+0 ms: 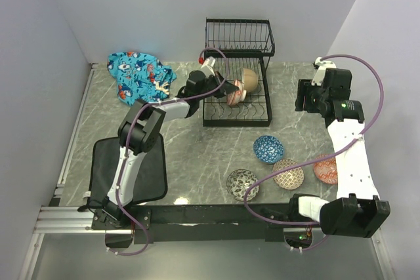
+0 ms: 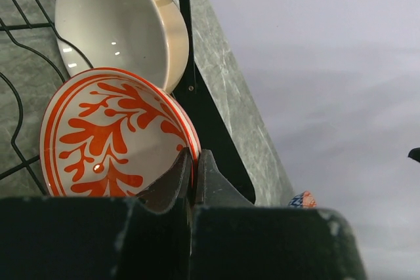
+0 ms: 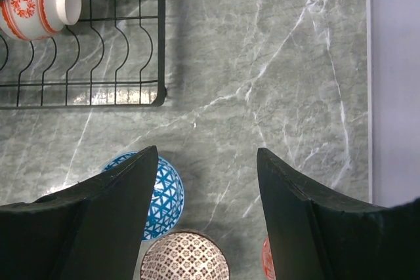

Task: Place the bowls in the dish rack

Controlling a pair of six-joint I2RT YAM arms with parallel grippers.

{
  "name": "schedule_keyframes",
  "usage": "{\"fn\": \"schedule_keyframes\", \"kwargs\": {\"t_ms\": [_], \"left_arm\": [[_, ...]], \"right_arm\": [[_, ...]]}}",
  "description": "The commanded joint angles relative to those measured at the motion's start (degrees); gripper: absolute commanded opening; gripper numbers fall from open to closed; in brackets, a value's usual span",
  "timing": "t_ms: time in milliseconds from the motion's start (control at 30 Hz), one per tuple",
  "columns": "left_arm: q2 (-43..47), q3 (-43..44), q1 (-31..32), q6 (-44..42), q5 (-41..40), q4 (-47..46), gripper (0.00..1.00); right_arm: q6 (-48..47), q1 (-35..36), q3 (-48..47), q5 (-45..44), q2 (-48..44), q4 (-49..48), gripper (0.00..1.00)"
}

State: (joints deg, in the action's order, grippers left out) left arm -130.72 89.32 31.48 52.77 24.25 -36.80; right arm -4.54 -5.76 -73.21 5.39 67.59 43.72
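The left claw [image 2: 193,162] pinches the rim of the red-orange floral bowl [image 2: 105,136], which stands on edge in the lower tier of the dish rack [image 1: 237,122], just beside the cream-white bowl [image 2: 111,24]. The right claw [image 3: 207,152] hangs spread above the table [image 1: 197,155], where the blue bowl [image 1: 268,149], brown dotted bowl [image 1: 288,173], black-and-white bowl [image 1: 241,183] and salmon bowl [image 1: 326,169] lie in front of the rack

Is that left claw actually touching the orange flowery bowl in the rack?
Touching. The left wrist view shows the left gripper shut on the rim of the red-orange floral bowl, one finger on each side.
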Motion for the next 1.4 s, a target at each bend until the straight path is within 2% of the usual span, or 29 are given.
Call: {"fn": "schedule_keyframes", "kwargs": {"t_ms": [0,300,533,900,1200,1367], "left_arm": [[5.82,2.7,-1.78,-5.84,-5.36,-3.89,0.01],[3.81,-0.37,-1.08,-11.82,-2.37,-13.64,0.01],[-2.25,2.7,-0.64,-13.31,2.29,-21.03,0.01],[-7.53,6.04,-0.46,-15.24,4.58,-27.8,0.01],[-10.35,6.4,-1.25,-5.49,8.09,-35.09,0.01],[-12.54,7.27,-1.43,-2.33,7.3,-36.77,0.01]], "right_arm": [[-0.03,0.57,-3.17,-0.2,-0.18,-1.27,0.7],[-0.74,2.07,-4.05,-0.73,1.05,-0.92,0.7],[-1.7,3.65,-4.4,-1.96,2.01,-0.22,0.7],[-2.5,4.0,-3.52,-2.84,2.1,0.4,0.69],[-3.9,5.49,-5.36,-4.68,4.21,0.57,0.7],[-5.22,9.62,-5.89,-5.3,5.44,0.57,0.7]]}}
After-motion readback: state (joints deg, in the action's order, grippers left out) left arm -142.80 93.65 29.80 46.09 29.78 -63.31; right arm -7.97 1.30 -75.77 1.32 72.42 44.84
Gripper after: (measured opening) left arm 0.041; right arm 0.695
